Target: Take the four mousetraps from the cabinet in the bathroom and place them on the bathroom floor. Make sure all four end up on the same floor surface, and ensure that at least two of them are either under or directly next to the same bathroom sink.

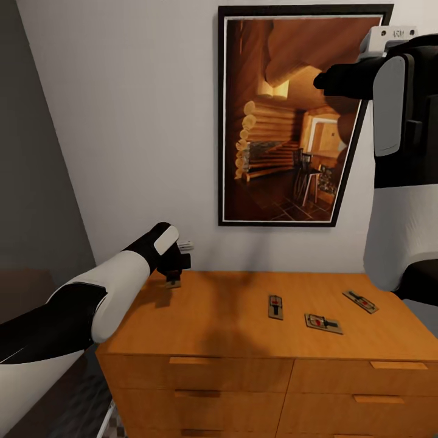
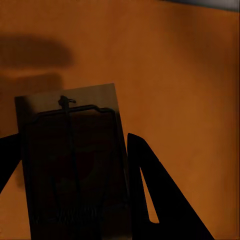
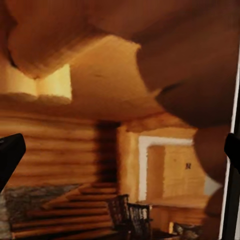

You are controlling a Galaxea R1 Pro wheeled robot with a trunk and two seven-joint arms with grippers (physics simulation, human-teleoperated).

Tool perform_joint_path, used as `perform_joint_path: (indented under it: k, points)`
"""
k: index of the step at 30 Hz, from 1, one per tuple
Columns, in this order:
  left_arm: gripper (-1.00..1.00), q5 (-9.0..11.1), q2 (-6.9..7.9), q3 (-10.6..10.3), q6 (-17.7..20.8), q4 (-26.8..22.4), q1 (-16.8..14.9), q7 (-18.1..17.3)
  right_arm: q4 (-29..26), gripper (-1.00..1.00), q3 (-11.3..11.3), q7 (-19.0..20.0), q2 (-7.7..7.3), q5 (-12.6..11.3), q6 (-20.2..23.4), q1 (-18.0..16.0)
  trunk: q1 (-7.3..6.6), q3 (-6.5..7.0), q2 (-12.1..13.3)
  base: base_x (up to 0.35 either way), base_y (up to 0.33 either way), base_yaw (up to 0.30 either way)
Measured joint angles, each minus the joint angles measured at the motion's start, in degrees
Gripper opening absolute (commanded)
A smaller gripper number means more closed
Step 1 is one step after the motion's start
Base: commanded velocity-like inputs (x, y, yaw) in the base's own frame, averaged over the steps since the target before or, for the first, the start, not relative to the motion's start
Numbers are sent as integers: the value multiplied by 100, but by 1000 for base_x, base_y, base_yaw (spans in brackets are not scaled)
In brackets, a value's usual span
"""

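Note:
Three mousetraps lie flat on the orange-brown cabinet (image 1: 231,328) top: one in the middle (image 1: 275,306), one nearer the front (image 1: 323,323), one at the right (image 1: 360,300). Another mousetrap (image 2: 70,160) sits between my left gripper's dark fingers (image 2: 155,200). My left gripper (image 1: 173,271) is shut on that trap (image 1: 173,282) just over the cabinet top's back left corner. My right gripper (image 1: 319,80) is raised high in front of the picture. In the right wrist view this gripper (image 3: 120,150) stands open, holding nothing, its fingertips (image 3: 10,155) far apart.
A dark-framed log-cabin picture (image 1: 286,121) hangs on the white wall behind the cabinet. Drawer fronts with bar handles (image 1: 193,361) face me. A grey wall (image 1: 30,182) stands at the left, and a strip of floor (image 1: 91,401) shows beside the cabinet.

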Motion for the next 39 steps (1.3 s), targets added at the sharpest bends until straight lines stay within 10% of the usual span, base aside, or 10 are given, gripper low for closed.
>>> perform_joint_path:
  k: [39]
  points:
    - [-100, -9, 0, -2, 18, -1, 0, 0, -1634, 100, 458, 5, -41, -459, 0, 750, -857, 701, 1566, 0, 0, 0]
